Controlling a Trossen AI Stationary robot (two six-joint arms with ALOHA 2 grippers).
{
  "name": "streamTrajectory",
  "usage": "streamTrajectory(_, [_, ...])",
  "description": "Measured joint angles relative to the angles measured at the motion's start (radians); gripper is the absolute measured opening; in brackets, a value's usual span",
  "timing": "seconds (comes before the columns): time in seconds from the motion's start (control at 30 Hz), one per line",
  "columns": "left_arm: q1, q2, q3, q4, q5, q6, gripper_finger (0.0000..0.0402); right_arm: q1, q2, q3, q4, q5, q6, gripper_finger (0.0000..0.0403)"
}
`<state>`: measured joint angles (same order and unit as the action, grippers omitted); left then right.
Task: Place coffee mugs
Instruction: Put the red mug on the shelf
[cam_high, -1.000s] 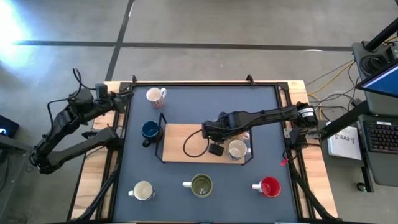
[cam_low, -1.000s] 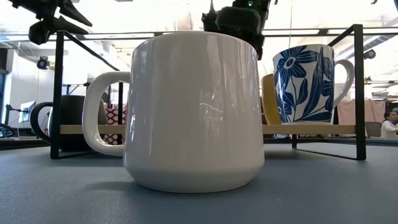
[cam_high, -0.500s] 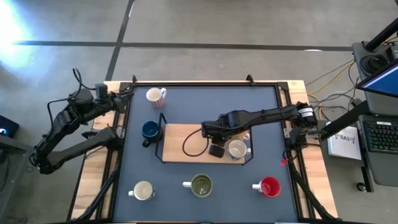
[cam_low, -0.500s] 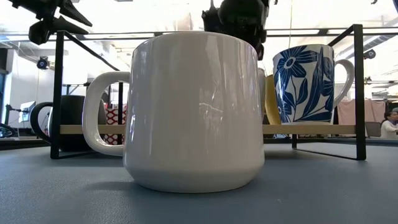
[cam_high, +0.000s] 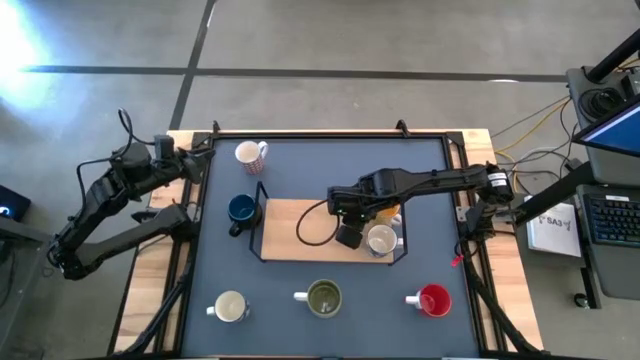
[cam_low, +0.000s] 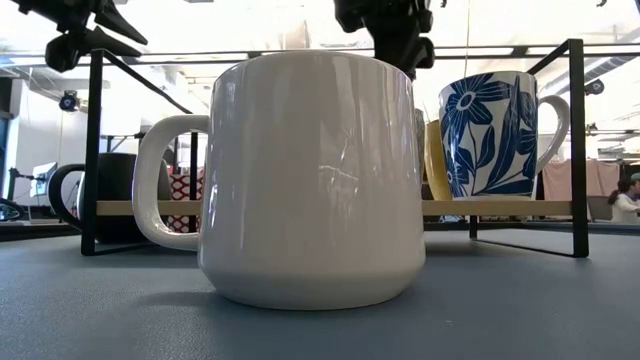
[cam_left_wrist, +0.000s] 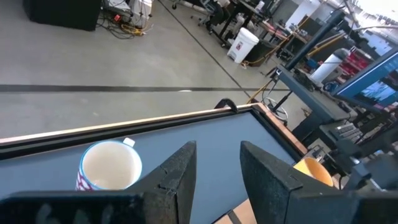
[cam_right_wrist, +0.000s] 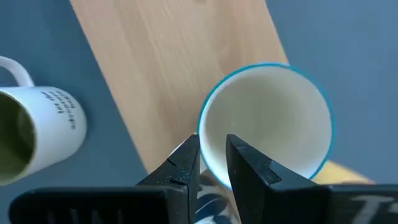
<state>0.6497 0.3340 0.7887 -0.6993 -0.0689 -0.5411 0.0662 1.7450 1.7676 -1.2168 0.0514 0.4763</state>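
Note:
A white mug with blue flowers stands upright on the wooden board of a black-framed rack. An orange mug stands behind it, partly under my right arm. My right gripper hovers just left of the flowered mug, at about rim height. Its fingers are a narrow gap apart, and the low view shows them clear of the mug. My left gripper waits open at the far left corner, near the white mug with red markings.
On the blue mat stand a dark blue mug, a cream mug, a red mug and a white mug with an olive inside. The rack's black posts rise around the board. A cable loops over the board.
My right gripper has risen a little and drifted toward the table's right, and its forearm has swung back the same way. The flowered mug has stayed still on the board.

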Motion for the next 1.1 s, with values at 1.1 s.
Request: streamTrajectory(1.1, [0.000, -0.002, 0.000, -0.023, 0.033, 0.030, 0.0107, 0.048, 0.084, -0.030, 0.087, 0.024, 0.022, 0.0059])
